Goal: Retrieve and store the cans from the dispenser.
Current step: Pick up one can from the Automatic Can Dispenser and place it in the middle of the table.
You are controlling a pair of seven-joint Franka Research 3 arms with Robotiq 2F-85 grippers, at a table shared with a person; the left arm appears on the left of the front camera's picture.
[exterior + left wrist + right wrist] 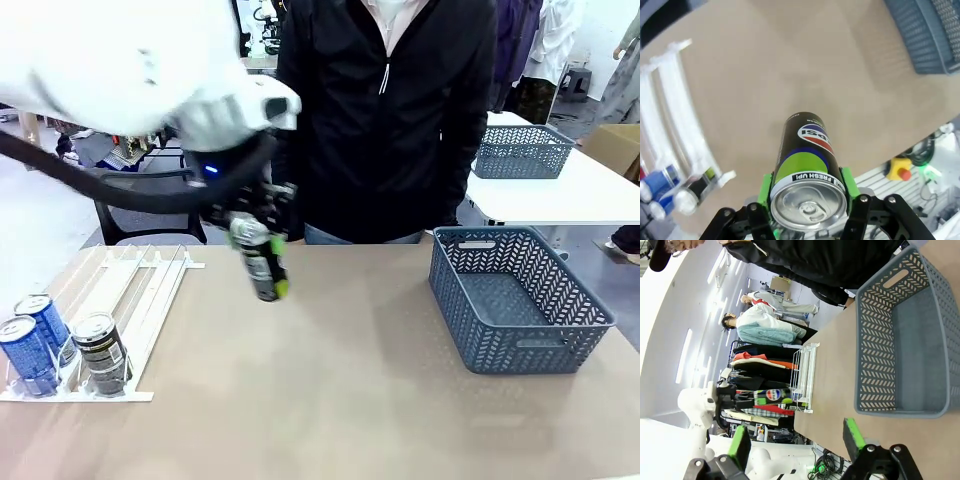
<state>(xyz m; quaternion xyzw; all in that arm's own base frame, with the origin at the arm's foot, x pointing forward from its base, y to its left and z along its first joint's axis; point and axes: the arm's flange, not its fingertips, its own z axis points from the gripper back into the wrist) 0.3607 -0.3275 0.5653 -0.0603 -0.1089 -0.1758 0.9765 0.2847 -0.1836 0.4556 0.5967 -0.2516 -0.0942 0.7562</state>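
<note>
Hanging above table (350, 400), left tool (806, 187) clamps black can (807, 145), seemingly tilted; right tool (797, 440) spread wide.

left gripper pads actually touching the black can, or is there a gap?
Touching. The left wrist view shows the left gripper's green pads pressed against both sides of the black can, with no gap visible.

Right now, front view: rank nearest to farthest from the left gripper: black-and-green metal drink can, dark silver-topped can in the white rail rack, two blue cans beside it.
1. black-and-green can: held in the left gripper.
2. dark can: white rail rack, near end, leftward.
3. blue cans: outermost lanes, farthest left.
</note>
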